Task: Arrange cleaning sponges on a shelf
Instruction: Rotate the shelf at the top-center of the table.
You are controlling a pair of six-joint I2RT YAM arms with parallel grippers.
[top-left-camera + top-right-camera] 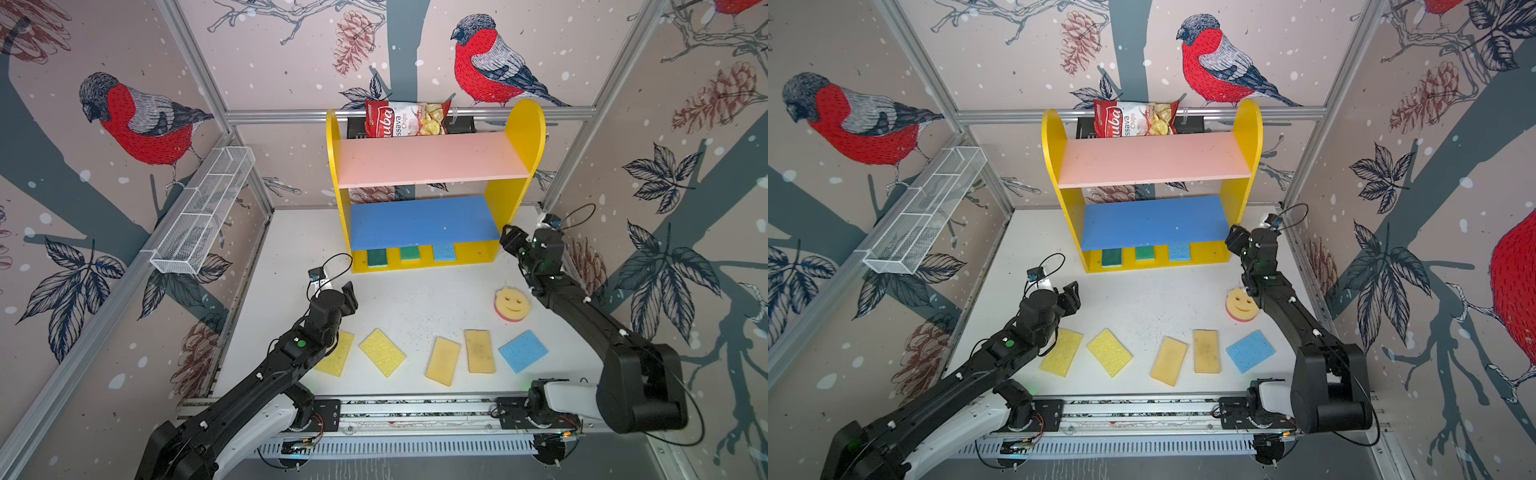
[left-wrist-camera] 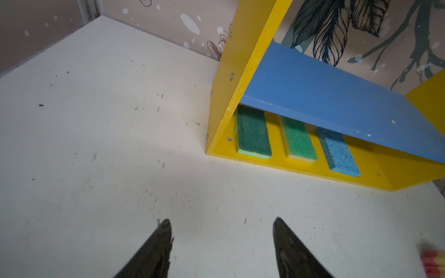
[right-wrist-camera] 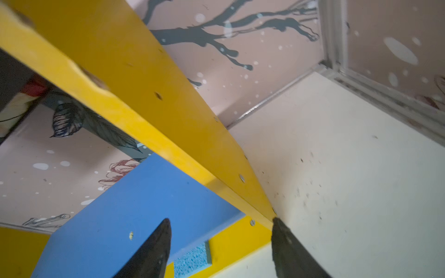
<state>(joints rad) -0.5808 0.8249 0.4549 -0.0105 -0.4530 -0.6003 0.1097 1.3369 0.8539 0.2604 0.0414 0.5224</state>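
On shelf (image 1: 473,252) base, three sponges (image 1: 410,253); on table (image 1: 415,299), six loose sponges (image 1: 382,352).

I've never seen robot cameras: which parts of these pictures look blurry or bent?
In both top views the frame posts splay outward, a wide-lens bend; in the left wrist view a red-and-yellow smear is too blurred to identify; in the right wrist view the shelf softens at its nearest corner, and the fingers are dark silhouettes.
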